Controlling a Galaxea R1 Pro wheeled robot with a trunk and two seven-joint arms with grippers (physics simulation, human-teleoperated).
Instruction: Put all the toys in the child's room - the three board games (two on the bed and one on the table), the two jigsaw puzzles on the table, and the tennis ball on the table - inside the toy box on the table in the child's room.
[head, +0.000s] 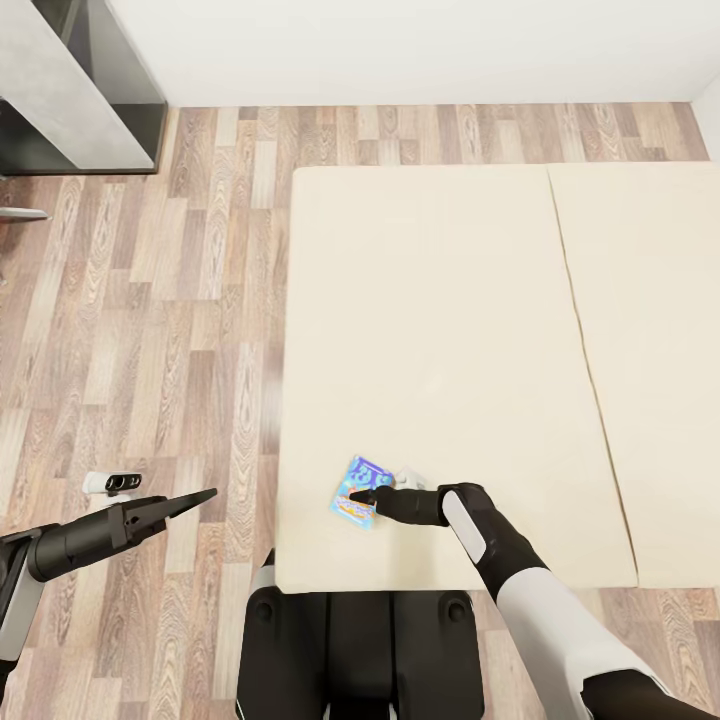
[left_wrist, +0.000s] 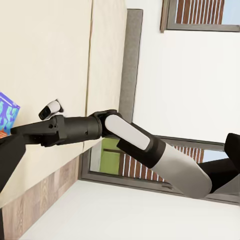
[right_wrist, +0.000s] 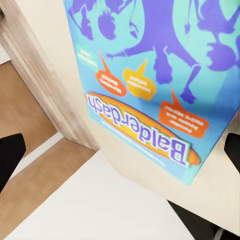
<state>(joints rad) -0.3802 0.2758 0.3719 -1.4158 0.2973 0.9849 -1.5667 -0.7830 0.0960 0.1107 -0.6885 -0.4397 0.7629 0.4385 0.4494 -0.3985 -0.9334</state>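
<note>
Board games: one, a small blue box (head: 358, 492) with orange print
Beds: one (head: 450, 300)
Mattress panels: two, split by one seam
Robot arms: two
Hands: two, the left hand (head: 190, 500) and the right hand (head: 365, 497)
Worktops: one (head: 60, 90), at the room's far corner

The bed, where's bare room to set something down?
Nearly all the bed is bare: both cream panels either side of the seam. The only crowded spot is the near edge, where the right claw reaches over the blue board game.
</note>
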